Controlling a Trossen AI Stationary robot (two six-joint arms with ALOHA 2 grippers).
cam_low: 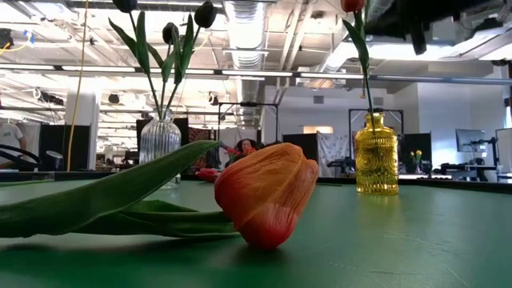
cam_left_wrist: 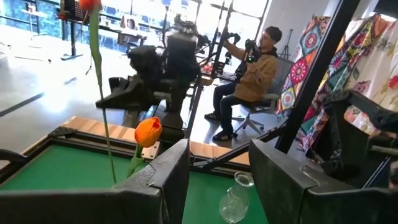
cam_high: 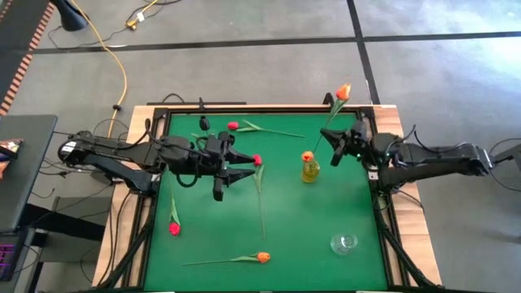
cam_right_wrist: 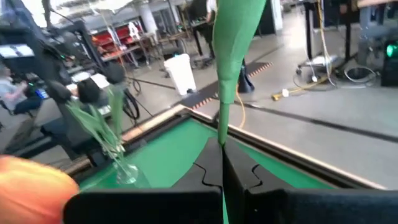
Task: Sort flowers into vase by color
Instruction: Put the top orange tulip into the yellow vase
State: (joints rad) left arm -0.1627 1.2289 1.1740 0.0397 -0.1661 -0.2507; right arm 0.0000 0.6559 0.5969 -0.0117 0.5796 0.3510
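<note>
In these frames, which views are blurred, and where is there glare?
Low view: the orange tulip head lying closest is soft, and ceiling lights glare behind. Right wrist view: the green stem clamped in the right gripper and an orange blob at the edge are blurred. High view: evenly lit.

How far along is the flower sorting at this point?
Done: three black tulips stand in the ribbed clear vase, and one orange tulip is in the yellow vase. In hand: the right hand grips a second orange tulip by its stem. Left: a third orange tulip and three red tulips lie on the mat; the left hand is part open, high above the mat.
</note>
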